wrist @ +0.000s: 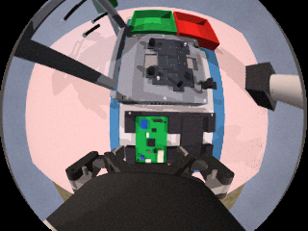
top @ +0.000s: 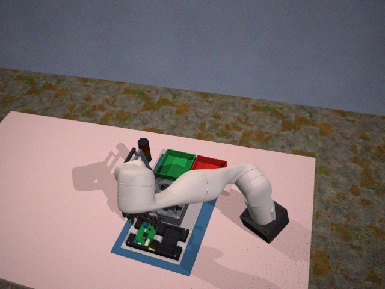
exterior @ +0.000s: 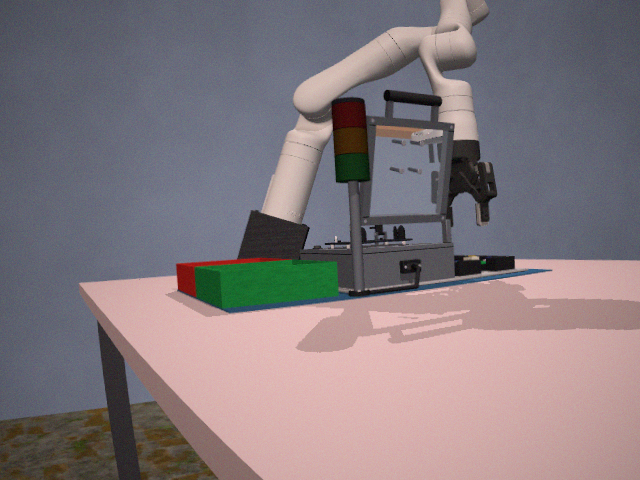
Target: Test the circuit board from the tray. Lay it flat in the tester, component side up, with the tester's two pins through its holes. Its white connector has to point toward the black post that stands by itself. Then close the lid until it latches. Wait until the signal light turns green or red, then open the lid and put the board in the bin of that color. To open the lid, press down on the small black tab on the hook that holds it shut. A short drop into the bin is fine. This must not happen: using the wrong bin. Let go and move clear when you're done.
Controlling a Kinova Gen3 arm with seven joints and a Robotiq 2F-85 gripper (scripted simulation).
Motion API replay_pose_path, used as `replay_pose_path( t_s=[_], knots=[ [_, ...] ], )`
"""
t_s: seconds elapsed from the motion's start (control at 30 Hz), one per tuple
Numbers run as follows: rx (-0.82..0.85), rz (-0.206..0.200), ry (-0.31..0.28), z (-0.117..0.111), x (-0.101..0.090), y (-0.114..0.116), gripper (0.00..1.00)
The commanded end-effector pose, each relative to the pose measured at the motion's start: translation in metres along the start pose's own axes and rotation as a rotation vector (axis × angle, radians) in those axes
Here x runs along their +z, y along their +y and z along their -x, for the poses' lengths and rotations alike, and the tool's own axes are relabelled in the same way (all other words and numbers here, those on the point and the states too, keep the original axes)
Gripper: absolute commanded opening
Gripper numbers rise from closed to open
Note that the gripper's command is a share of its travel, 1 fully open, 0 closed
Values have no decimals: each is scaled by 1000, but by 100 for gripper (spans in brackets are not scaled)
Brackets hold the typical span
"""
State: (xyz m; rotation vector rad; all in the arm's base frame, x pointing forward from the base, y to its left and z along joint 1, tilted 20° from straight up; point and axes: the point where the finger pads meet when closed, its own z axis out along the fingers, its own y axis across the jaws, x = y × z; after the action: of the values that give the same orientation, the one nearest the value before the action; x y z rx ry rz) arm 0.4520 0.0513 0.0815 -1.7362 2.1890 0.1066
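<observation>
Wide open with nothing between the fingers, the claw [top: 142, 225] [exterior: 466, 219] [wrist: 150, 152], pointing down above the tray end. Below, the green circuit board [top: 145, 235] [exterior: 483, 261] [wrist: 151, 140], component side up in one side of the black tray [top: 169, 241] [exterior: 501, 262] [wrist: 192, 135], white connector at the end away from the tester [top: 174, 214] [exterior: 408, 268] [wrist: 130, 89]. Just beyond the tray, that grey tester, partly hidden from the top by the arm. Raised along one side, the lid [exterior: 446, 170] [wrist: 63, 64], standing tall near the arm and in the way on that flank. Farther along, the signal light [top: 144, 147] [exterior: 351, 139], dark, upright on a pole. Near it, the green bin [top: 177, 160] [exterior: 279, 284] [wrist: 153, 21], side by side with the red bin [top: 211, 161] [exterior: 186, 279] [wrist: 197, 29]. Well off to one side on the pink counter [top: 62, 149] [exterior: 413, 382] [wrist: 53, 115], the arm's black base [top: 280, 214] [exterior: 268, 237] [wrist: 257, 79].
</observation>
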Motion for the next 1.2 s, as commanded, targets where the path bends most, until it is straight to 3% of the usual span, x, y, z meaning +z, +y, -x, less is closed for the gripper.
replay_pose_path(
  t_s=[0.0, 0.97, 1.17],
  knots=[
    [3, 1, 7, -4, 5, 1, 100],
    [3, 1, 7, -5, 8, 1, 100],
    [2, 0, 7, -5, 19, 0, 100]
  ],
)
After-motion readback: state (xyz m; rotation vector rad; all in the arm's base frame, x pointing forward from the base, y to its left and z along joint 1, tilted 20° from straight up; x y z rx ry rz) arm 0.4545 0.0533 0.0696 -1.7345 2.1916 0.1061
